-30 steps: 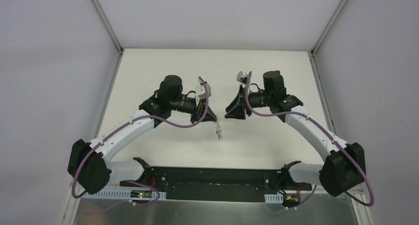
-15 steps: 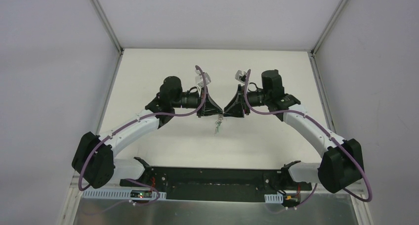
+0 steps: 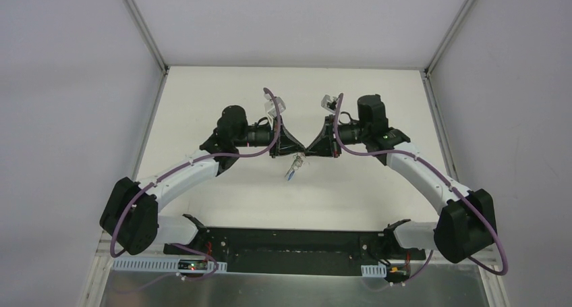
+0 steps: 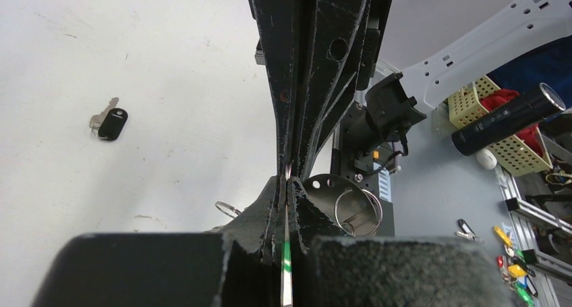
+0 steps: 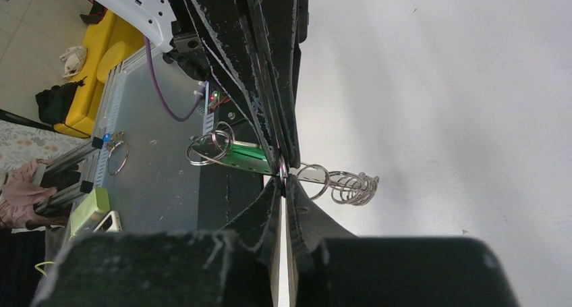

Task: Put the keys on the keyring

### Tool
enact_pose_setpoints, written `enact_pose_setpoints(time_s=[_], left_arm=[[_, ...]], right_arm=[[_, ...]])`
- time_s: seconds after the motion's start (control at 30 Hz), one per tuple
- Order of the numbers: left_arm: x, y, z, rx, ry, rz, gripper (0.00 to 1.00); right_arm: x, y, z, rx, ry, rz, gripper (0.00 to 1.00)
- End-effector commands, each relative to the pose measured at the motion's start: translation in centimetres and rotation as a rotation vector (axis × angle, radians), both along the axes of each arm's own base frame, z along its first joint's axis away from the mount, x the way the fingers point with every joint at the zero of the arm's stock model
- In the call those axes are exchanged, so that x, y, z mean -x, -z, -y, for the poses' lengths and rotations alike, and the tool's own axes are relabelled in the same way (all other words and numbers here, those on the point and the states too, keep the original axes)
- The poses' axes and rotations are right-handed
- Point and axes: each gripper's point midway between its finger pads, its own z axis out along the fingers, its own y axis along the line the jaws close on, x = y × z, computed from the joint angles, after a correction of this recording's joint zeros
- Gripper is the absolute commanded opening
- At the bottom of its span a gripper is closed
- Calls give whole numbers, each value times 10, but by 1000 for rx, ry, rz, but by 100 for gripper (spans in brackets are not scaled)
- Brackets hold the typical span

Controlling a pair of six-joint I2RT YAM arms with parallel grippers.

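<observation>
My left gripper (image 3: 301, 153) and right gripper (image 3: 309, 152) meet tip to tip above the middle of the table. Both are shut on a thin silver ring of the keyring (image 3: 292, 169), whose bunch dangles just below the tips. In the left wrist view my left gripper (image 4: 287, 180) pinches the ring edge, with a green sliver between its fingers. In the right wrist view my right gripper (image 5: 283, 175) pinches the same spot. A chain of rings (image 5: 352, 187) hangs to one side, and a green flat piece (image 5: 246, 160) with more rings (image 5: 210, 145) to the other. A black-headed key (image 4: 111, 123) lies alone on the table.
The white table (image 3: 222, 199) is walled by pale panels on three sides. A black base rail (image 3: 283, 247) runs along the near edge between the arm mounts. Off the table, a yellow basket (image 4: 475, 101) and a black flashlight (image 4: 509, 118) lie on a grey bench.
The left gripper carried the dangling keyring rightward and back until its tips met the right gripper's. The right gripper went from open to shut on the ring. The hanging bunch swung.
</observation>
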Motion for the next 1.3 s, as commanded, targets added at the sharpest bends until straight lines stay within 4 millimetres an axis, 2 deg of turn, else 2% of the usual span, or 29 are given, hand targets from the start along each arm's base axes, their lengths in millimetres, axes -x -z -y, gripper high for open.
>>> enact_pose_setpoints(time_s=[0.0, 0.33, 0.53, 0.73, 1.0, 1.27], left_arm=[[3, -8, 2, 41, 23, 50, 0], [10, 10, -8, -29, 78, 177, 0], [13, 17, -11, -112, 152, 255, 16], [12, 16, -10, -118, 170, 292, 22], [5, 12, -2, -96, 172, 294, 24], [9, 20, 7, -93, 201, 274, 24]], right_arm=[[-4, -13, -3, -29, -9, 69, 2], [-5, 0, 6, 99, -4, 135, 0], [10, 17, 6, 202, -60, 150, 0], [13, 22, 4, 238, -76, 151, 0], [17, 24, 1, 233, -90, 134, 0], [19, 22, 1, 216, -92, 138, 0]])
